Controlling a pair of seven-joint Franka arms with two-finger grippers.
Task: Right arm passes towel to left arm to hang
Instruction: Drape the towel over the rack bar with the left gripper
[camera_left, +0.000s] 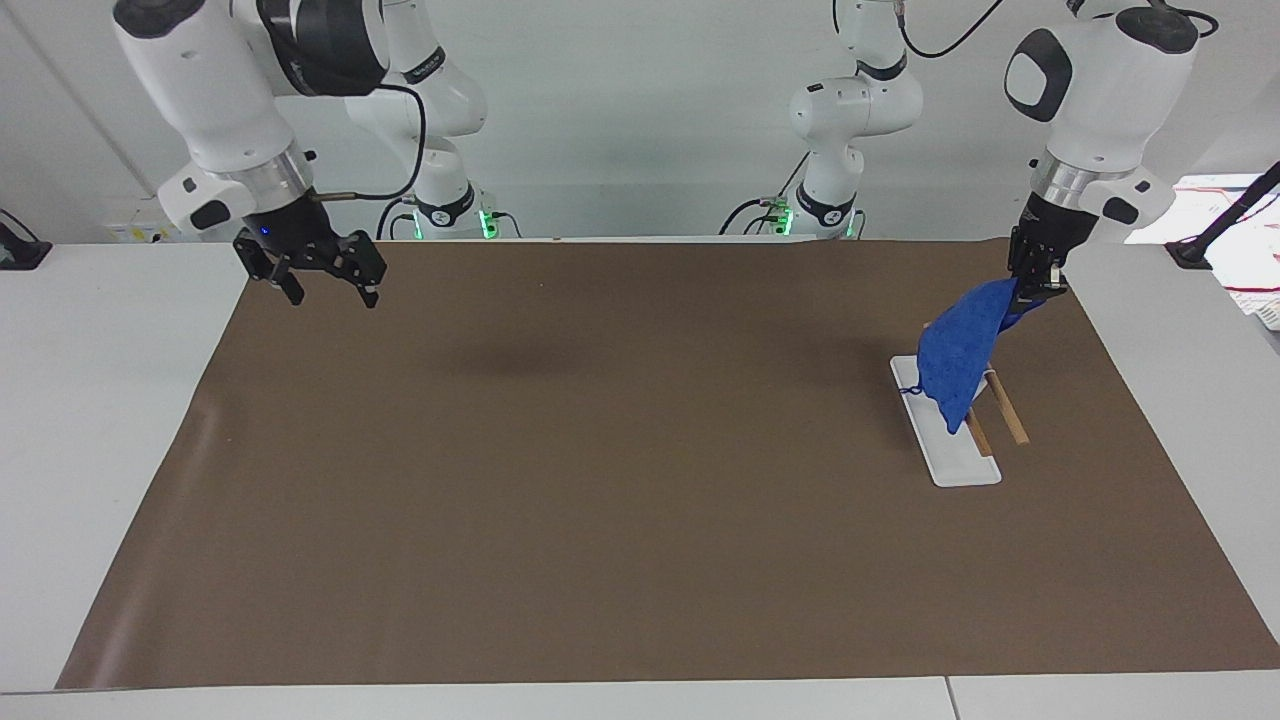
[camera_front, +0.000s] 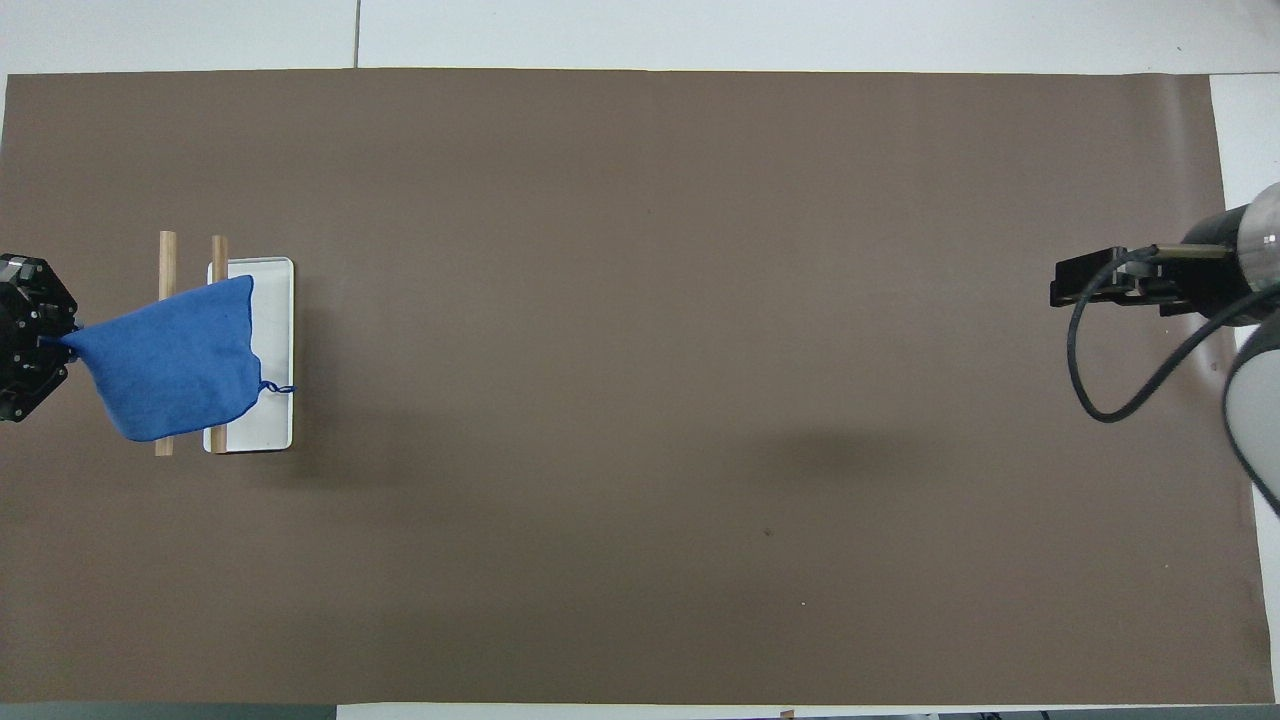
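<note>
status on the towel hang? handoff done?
Handoff looks done: the left gripper is shut on the towel, and the right gripper is open, empty, up over the right arm's end of the mat. In hand: towel hanging over the rack. Left: drape it on a rail and release.
</note>
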